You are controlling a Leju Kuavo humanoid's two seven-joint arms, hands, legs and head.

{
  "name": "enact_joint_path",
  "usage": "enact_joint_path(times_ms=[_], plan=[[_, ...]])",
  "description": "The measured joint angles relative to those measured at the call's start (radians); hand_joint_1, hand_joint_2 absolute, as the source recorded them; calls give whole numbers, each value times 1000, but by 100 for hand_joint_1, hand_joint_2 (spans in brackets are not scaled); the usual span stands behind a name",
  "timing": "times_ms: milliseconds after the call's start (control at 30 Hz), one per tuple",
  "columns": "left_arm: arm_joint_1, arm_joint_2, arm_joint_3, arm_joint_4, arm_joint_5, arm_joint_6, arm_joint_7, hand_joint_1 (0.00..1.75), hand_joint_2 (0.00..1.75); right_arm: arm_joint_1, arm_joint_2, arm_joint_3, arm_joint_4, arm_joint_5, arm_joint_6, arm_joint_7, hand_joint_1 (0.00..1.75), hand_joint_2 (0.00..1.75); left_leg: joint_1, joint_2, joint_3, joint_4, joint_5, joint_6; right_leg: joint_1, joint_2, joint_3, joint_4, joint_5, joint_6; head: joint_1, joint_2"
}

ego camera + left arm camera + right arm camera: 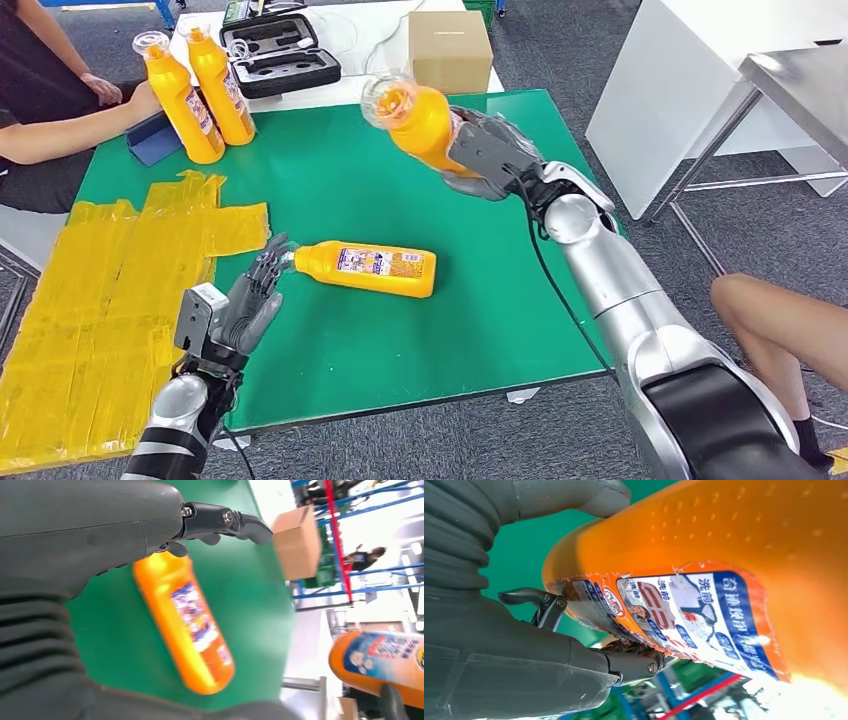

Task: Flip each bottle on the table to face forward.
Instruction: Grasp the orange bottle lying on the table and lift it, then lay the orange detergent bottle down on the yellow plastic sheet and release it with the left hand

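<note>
An orange bottle (372,268) lies on its side in the middle of the green table (400,340), label up, cap pointing left. My left hand (252,298) is at its cap end with fingers spread, fingertips well above the cap; the bottle (192,625) lies beyond my left hand (75,580) in the left wrist view. My right hand (492,152) holds a second orange bottle (415,120) tilted in the air over the far side of the table; its label (684,610) shows close in the right wrist view, with my right hand (499,645) wrapped around it. Two more orange bottles (205,95) stand upright at the far left corner.
A person's arms (70,120) rest by the upright bottles at the far left. Yellow taped sheeting (110,290) covers the table's left side. A cardboard box (450,50) and a black case (280,55) sit behind the table. A person's leg (780,330) is at right.
</note>
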Motion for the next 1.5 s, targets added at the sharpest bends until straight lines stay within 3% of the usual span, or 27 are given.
enact_joint_path(times_ms=[167, 300, 533, 733, 1100, 1433, 1500], plan=[[-7, -10, 0, -7, 2, 7, -3, 0, 175, 0, 20, 0, -20, -9, -7, 0, 175, 175, 0, -1, 0, 0, 0, 0, 0, 0, 0, 0, 0, 0, 0, 0], [-18, -38, 2, -22, -7, 81, -60, 0, 175, 2, 51, 2, -22, -27, -12, -3, 175, 175, -1, -1, -1, 0, 0, 0, 0, 0, -1, 0, 0, 0, 0, 0], [-79, -162, -31, -108, 27, 259, -147, 0, 175, 41, 248, 83, 58, -27, -87, -29, 175, 175, 2, 0, -1, 0, 0, -1, 1, 0, -2, 0, -1, -1, 0, 0], [-80, -197, -69, -157, 64, 305, -186, 0, 175, 81, 359, 162, 158, -58, -112, -54, 175, 175, 2, -1, -2, 0, -1, -1, 1, 0, -2, 0, -2, -3, 0, 0], [-66, -199, -71, -160, 108, 282, -188, 0, 175, 85, 390, 201, 239, -76, -116, -70, 175, 175, 1, -1, -2, 0, -1, -1, 1, 0, -2, 0, -2, -2, 0, 0], [-124, -155, -90, -79, -133, 221, -120, 0, 175, 68, 388, 217, 253, -49, -109, -45, 175, 175, 1, -1, -2, 0, -1, -1, 1, 0, -3, 0, -1, -2, 1, 0], [-142, -143, -90, -50, -151, 203, -118, 82, 175, 67, 387, 220, 253, -45, -108, -37, 175, 175, 1, -1, -2, 0, -1, -2, 1, 0, -3, 0, -1, -2, 1, 0]])
